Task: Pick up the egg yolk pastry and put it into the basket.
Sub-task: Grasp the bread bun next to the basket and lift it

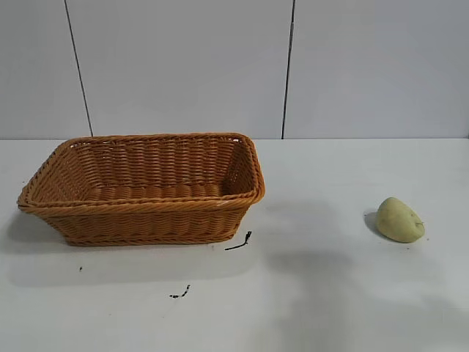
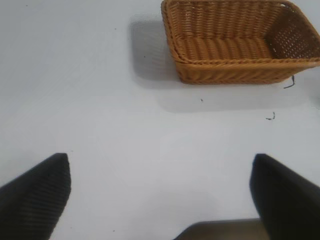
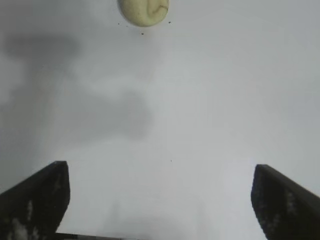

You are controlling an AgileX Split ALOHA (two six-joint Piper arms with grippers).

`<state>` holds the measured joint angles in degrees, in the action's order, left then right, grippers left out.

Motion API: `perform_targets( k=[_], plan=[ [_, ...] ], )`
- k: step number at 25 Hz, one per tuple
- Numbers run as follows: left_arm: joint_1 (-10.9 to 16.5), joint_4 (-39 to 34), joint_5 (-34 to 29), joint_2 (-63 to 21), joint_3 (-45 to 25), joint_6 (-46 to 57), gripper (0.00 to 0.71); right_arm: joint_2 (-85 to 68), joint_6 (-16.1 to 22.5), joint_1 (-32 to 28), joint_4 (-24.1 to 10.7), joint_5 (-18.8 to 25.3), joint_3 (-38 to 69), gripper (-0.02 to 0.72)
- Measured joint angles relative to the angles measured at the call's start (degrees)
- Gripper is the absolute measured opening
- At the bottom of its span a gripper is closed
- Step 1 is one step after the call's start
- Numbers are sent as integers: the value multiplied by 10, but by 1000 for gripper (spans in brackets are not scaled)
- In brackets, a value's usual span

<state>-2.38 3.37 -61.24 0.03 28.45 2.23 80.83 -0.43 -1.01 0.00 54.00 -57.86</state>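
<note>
White counter carried the basket at frame left and the egg yolk pastry lower right, well apart; right tool spread toward it, left tool spread idle

The left end effector has two black, wedge-shaped fingers with a fine ribbed texture. The right end effector matches, its black fingers scuffed with whitish marks.
</note>
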Motion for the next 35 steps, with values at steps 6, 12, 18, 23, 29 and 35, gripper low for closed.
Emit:
perform_targets(
  k=[6, 12, 18, 23, 29, 35],
  plan=[
    [0, 0, 0, 0, 0, 0, 695, 135, -8, 0, 21, -3, -110, 686],
    [0, 0, 0, 0, 0, 0, 695, 185, -33, 0, 45, -2, -134, 686],
    [0, 0, 0, 0, 0, 0, 695, 192, -34, 1, 47, -2, -134, 686],
    [0, 0, 0, 0, 0, 0, 695, 192, -34, 35, 34, -14, -134, 686],
    [0, 0, 0, 0, 0, 0, 695, 215, -1, 48, -3, -50, -136, 686],
    [0, 0, 0, 0, 0, 0, 695, 271, 0, 45, 0, -108, -136, 686]
  ],
)
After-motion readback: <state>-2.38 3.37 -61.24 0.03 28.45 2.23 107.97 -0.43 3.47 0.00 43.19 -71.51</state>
